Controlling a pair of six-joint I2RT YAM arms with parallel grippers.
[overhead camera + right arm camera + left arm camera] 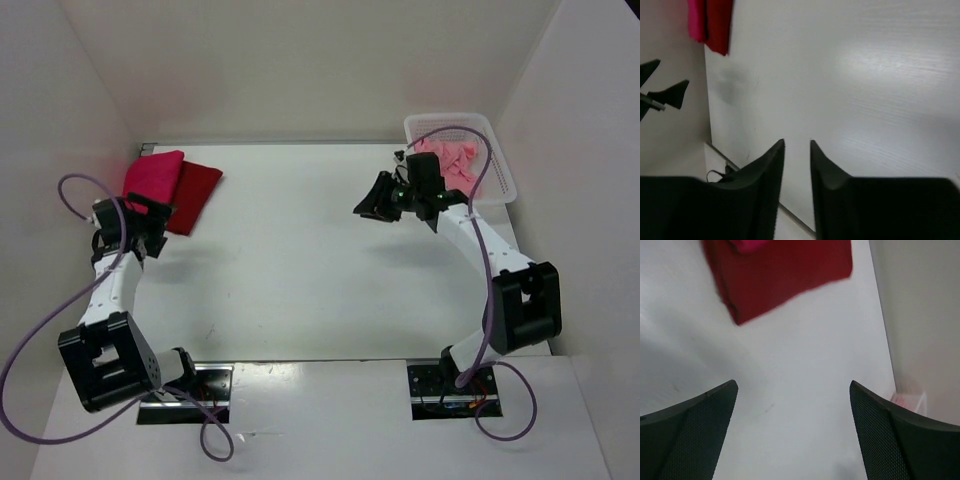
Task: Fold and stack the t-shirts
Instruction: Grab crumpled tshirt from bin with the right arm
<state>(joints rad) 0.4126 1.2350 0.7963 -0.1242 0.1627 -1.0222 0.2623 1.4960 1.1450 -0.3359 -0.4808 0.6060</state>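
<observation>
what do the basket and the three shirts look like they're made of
Basket: probably white moulded plastic, judging by its stiff rim and open mesh walls. Dark red t-shirt, magenta t-shirt and salmon t-shirt: soft matte cloth, perhaps a cotton-type knit. The first two lie folded flat; the salmon one is crumpled into loose creases. The fibre itself cannot be told.

The left gripper's [792,385] two dark, finely textured fingers [695,430] rise from the bottom corners, spread wide, with only bare white table [805,365] between them. Well ahead of them, a folded dark red cloth t-shirt [785,275] lies flat on the table. A bright magenta-pink cloth t-shirt [747,245] rests on its far edge. A plain grey wall [925,315] runs along the right.
</observation>
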